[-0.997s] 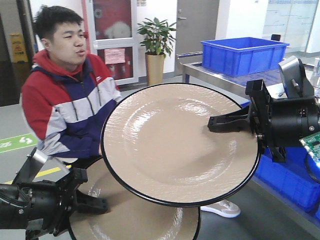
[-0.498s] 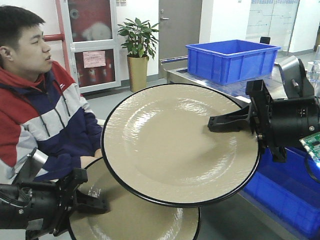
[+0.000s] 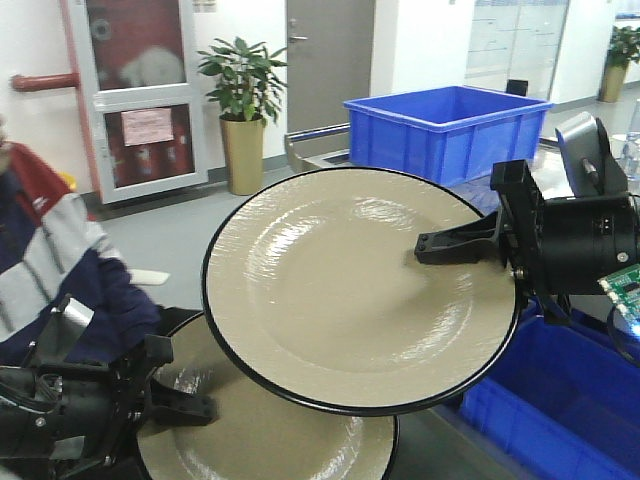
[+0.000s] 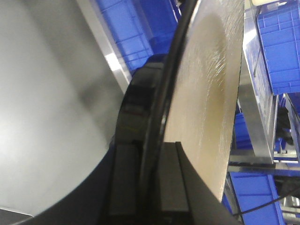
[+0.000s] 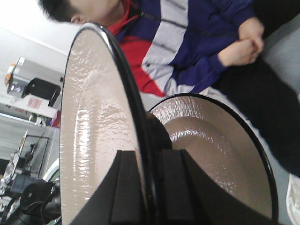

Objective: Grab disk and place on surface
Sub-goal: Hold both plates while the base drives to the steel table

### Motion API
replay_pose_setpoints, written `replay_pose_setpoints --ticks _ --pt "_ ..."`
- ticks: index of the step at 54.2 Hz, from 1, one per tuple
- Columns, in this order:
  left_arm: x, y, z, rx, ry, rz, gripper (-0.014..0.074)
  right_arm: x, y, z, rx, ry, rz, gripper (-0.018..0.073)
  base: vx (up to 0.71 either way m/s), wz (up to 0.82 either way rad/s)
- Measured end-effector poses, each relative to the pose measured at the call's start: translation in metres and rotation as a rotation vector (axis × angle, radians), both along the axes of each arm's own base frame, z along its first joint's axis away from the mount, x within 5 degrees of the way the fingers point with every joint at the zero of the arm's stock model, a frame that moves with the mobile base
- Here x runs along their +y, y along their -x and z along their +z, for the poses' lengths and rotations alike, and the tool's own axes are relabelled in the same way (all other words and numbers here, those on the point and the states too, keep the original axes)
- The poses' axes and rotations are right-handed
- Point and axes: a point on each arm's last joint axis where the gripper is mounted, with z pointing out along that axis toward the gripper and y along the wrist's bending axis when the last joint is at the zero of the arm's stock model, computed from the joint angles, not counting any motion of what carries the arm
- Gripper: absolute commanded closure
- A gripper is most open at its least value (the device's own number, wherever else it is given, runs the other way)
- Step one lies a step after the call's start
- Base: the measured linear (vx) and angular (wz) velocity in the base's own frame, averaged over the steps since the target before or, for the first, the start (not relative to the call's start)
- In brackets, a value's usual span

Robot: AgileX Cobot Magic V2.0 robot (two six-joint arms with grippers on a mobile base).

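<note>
Two beige disks with black rims are held in the air. The upper disk tilts toward the camera, and my right gripper is shut on its right rim. The right wrist view shows that rim pinched between the fingers of the right gripper, with the upper disk to the left of them. The lower disk lies partly under the upper one, and my left gripper is shut on its left edge. In the left wrist view the lower disk runs edge-on through the left gripper. The dark glossy surface is out of view.
A person in a red, white and navy jacket sits close at the left. A blue bin stands on a metal table behind. More blue crates are stacked at the lower right. A potted plant stands by the far wall.
The whole background has slid left in the view: the person has gone toward the left edge and the blue bin nearer the centre. Both grippers and disks keep their places in the frame.
</note>
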Motion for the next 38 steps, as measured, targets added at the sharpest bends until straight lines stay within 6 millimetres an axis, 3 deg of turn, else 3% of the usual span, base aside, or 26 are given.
replay_pose_setpoints --ticks 38 --pt "0.0 0.0 0.0 0.0 0.0 0.0 0.0595 -0.0001 -0.0002 0.0001 -0.001 0.0 -0.002 0.0567 0.34 -0.48"
